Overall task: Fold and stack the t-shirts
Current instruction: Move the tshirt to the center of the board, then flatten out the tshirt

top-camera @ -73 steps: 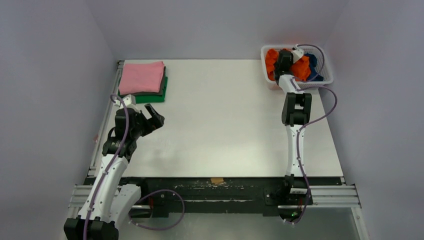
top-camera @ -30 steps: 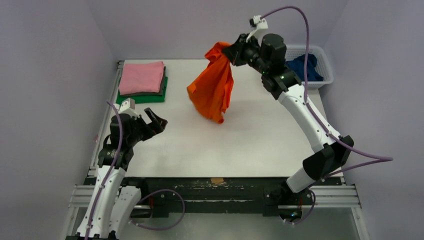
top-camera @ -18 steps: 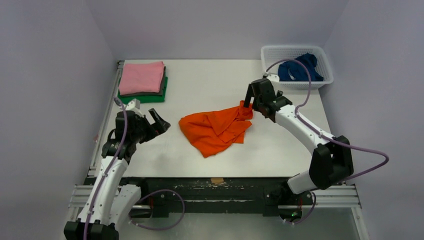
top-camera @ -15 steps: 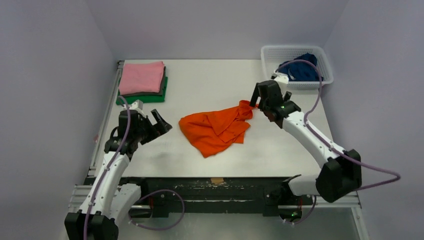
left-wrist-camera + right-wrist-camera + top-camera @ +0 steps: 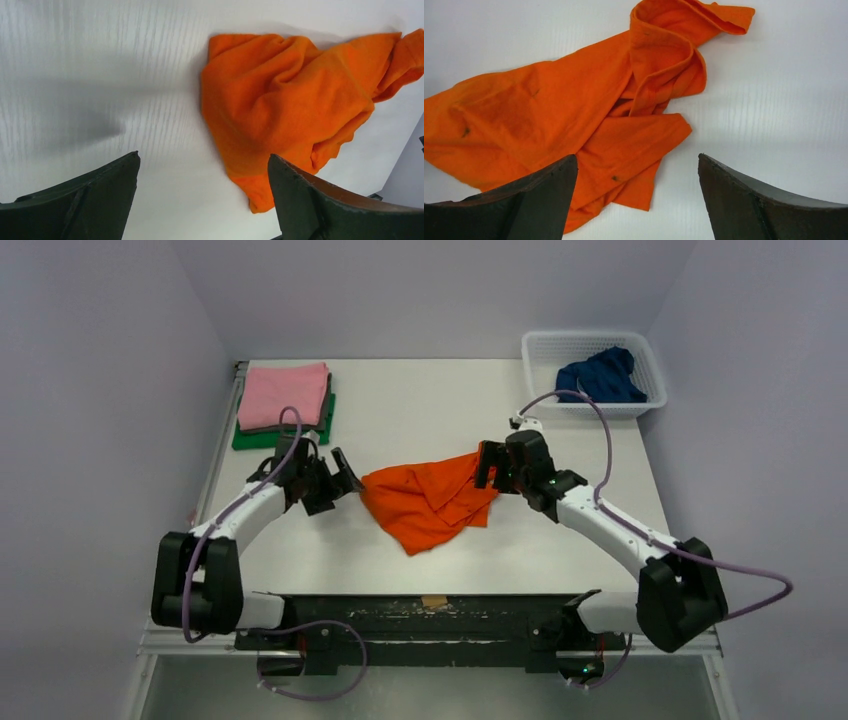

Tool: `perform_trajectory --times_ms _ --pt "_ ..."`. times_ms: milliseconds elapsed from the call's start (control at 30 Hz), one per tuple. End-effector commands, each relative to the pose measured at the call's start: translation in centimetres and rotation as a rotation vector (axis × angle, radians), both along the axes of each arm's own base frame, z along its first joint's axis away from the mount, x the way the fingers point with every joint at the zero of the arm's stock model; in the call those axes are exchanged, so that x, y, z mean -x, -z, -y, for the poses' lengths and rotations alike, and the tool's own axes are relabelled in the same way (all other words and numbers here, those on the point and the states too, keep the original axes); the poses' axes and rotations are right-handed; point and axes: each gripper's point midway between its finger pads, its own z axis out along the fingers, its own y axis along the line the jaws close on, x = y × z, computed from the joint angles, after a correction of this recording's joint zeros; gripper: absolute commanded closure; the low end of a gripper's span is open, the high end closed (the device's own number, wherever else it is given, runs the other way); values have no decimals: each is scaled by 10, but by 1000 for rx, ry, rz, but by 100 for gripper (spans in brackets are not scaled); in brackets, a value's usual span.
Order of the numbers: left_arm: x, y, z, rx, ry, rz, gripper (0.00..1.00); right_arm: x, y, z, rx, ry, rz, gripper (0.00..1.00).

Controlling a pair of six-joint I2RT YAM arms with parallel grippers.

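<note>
1. At the middle of the surface (image 5: 430,400) lay the orange shirt (image 5: 428,502), crumpled and bunched. It was not yet spread, so no fold could begin.
2. The left pincer (image 5: 338,478) sat low just beside the shirt's left edge, its fingers wide apart with nothing between them. Its wrist view showed bare surface in the gap and cloth just beyond.
3. The right pincer (image 5: 487,465) hung at the shirt's twisted right end, likewise spread wide and empty.
4. One pincer stood at each end — most likely so that each could take an edge and together draw the shirt flat.
5. At the far-left corner stood the finished stack: the pink shirt (image 5: 285,395) on top, a sliver of dark grey shirt (image 5: 327,410) beneath it, and the green shirt (image 5: 262,437) at the bottom. It sat well apart from the working area, probably to keep the middle free.
6. The blue shirt (image 5: 600,377) lay heaped in the white basket (image 5: 590,338) at the far right.
7. The twisted end looked layered — a grip there might catch more than one fold.
</note>
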Motion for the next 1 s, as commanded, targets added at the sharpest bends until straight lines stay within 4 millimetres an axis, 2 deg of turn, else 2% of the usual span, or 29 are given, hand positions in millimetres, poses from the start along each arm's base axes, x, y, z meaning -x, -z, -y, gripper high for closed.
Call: perform_trajectory --times_ms 0,100,133,200,233,300,367,400,467,500,533,567,633,733,767,800,967 --pt "-48 -17 16 56 39 90 7 -42 -7 -7 27 54 55 14" --pt "-59 -5 26 83 64 53 12 -67 7 -12 59 94 45 19" --pt "-61 -3 32 97 84 49 14 -77 6 -16 57 101 49 21" --pt "-65 1 45 108 121 39 18 -93 22 -20 79 124 31 25" --pt "-66 5 49 107 133 30 20 -99 22 -20 84 147 34 26" --pt "-67 10 60 105 162 15 30 -111 39 -17 116 193 11 30" --pt "-69 13 67 106 178 5 46 -119 50 -19 130 214 -1 34" --pt "-70 14 69 106 181 3 58 -122 55 -17 145 230 -5 37" --pt "-73 12 69 105 182 6 97 -125 63 -11 178 255 -15 53" --pt "-74 9 69 103 182 14 100 -125 64 -8 191 268 -11 67" --pt "-75 4 70 105 191 35 100 -124 63 -5 198 277 -8 74" --pt "-76 -8 70 111 196 73 100 -123 59 -2 206 284 2 86" --pt "-73 -26 66 99 191 139 100 -119 40 8 217 314 49 98" --pt "-63 -65 56 74 170 261 100 -108 -1 20 191 330 132 100" --pt "-57 -80 52 70 164 308 100 -102 -25 23 166 330 177 100" --pt "-51 -94 48 62 155 348 100 -94 -40 25 147 319 198 100" --pt "-7 -175 22 17 84 580 100 -51 -115 14 4 152 288 100"
